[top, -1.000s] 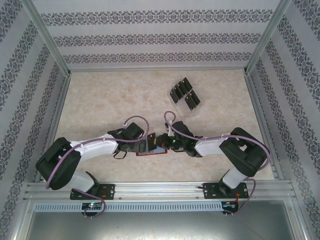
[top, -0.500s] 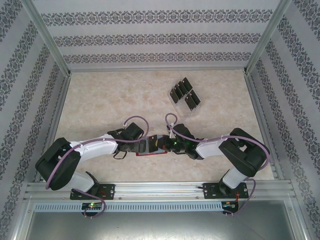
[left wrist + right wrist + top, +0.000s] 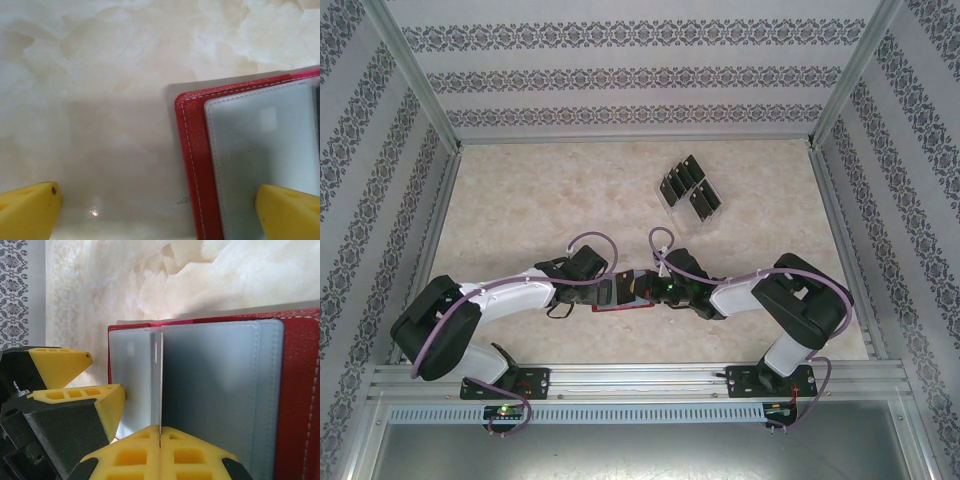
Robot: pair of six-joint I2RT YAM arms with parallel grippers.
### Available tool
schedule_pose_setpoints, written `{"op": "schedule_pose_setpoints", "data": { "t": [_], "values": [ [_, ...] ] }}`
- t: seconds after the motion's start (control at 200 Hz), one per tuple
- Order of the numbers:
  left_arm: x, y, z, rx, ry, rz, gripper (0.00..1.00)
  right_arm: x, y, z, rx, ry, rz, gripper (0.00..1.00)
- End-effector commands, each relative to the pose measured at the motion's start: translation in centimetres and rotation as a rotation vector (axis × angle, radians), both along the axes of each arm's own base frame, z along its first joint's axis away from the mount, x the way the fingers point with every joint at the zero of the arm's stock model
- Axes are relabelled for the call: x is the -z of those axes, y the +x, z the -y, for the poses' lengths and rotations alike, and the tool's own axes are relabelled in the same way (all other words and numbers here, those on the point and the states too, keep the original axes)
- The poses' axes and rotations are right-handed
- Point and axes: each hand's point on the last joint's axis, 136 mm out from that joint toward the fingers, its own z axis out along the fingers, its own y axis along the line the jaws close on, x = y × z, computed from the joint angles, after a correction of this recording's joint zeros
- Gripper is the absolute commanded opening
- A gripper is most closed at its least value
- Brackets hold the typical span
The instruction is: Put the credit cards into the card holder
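The right gripper (image 3: pixel 160 440) was fully closed, its two yellow fingertips pressed together on a black credit card, which ran edge-on straight up out of the seam between them; just beyond those tips the red wallet lay open and flat, its grey-blue inside facing up and its red stitched border to the gripper's right. Immediately to the left of the right gripper's tips stood the left gripper (image 3: pixel 159 212), close to the holder's nearer edge. Its jaws were spread wide and held nothing; one finger (image 3: pixel 30 207) hung over the bare marble-patterned table (image 3: pixel 100 75), the other over the holder's grey-blue panel, with the red corner of the wallet between them. From above, the two grippers met nose to nose over the wallet near the middle of the table's near half. Well beyond both, toward the far right, the other black credit cards (image 3: pixel 690 188) stood in rows in a clear stand (image 3: pixel 667 202), apart from either gripper.
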Motion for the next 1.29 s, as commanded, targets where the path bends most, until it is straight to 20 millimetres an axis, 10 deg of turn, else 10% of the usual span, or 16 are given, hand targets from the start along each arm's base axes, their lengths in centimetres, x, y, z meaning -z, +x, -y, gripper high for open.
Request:
{"op": "schedule_pose_setpoints", "data": {
  "t": [0.0, 1.289],
  "values": [
    [1.5, -2.0, -2.1, 0.003, 0.097, -0.063, 1.00, 1.2, -0.9, 0.1, -0.015, -0.015, -0.029, 0.00],
    [1.5, -2.0, -2.0, 0.009, 0.097, -0.063, 1.00, 3.0, -0.9, 0.6, -0.060, -0.032, -0.078, 0.00]
  ]
}}
